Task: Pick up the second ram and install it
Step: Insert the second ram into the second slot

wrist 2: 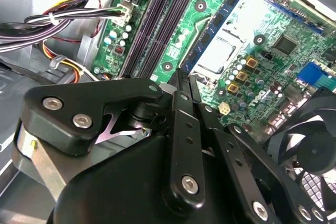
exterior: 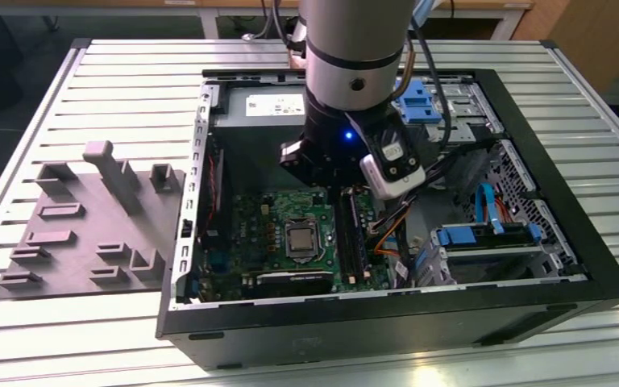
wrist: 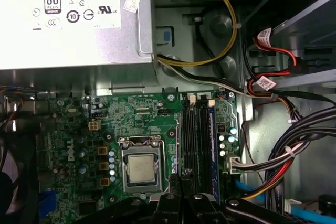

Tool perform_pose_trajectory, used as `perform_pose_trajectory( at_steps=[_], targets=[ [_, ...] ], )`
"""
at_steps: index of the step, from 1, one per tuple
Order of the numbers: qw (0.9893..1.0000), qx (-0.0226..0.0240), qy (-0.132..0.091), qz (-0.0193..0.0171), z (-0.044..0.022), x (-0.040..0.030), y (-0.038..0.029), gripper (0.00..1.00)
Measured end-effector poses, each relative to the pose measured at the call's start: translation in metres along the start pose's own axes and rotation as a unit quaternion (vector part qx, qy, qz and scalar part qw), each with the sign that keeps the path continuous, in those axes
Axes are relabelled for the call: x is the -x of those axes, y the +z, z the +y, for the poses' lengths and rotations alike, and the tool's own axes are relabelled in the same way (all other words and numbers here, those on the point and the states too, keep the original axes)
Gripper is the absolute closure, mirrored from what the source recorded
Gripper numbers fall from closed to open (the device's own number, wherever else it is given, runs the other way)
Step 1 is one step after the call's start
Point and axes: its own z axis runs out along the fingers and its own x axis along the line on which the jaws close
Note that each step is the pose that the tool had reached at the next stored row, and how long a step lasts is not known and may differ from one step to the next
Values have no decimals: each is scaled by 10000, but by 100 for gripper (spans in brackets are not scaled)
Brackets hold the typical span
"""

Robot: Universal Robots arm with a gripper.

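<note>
Down inside the open computer case [exterior: 396, 322] on the desk [exterior: 126, 72], the claw [wrist 2: 181, 80] has its fingers drawn together on the second ram [wrist: 174, 181], a thin dark stick seen edge-on, held just above the motherboard [wrist: 131, 119], close beside the black memory slots [wrist: 193, 135].

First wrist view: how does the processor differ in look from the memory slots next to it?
The processor is square and silver, while the memory slots are long, narrow and black. The processor is one single piece, while the memory slots are several and lie side by side. Both sit on the green motherboard.
</note>
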Motion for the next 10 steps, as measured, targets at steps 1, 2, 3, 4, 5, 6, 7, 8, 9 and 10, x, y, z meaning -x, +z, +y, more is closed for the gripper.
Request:
perform_pose_trajectory(
  at_steps=[1, 2, 3, 4, 5, 6, 7, 8, 9, 10],
  targets=[
    [10000, 0, -2, 0, 0, 0, 5, 88],
    [10000, 0, -4, 0, 0, 0, 10, 88],
    [10000, 1, -6, 0, 0, 0, 15, 88],
    [10000, 0, -8, 0, -1, 0, 20, 88],
    [10000, 0, -10, 0, -1, -1, 26, 88],
    [10000, 0, -12, 0, -1, -1, 31, 88],
    [10000, 1, -14, 0, -1, -1, 36, 88],
    [10000, 0, -16, 0, -1, -1, 41, 88],
    [10000, 1, -18, 0, -1, -1, 46, 88],
    [10000, 0, -20, 1, -2, -1, 50, 88]
  ],
)
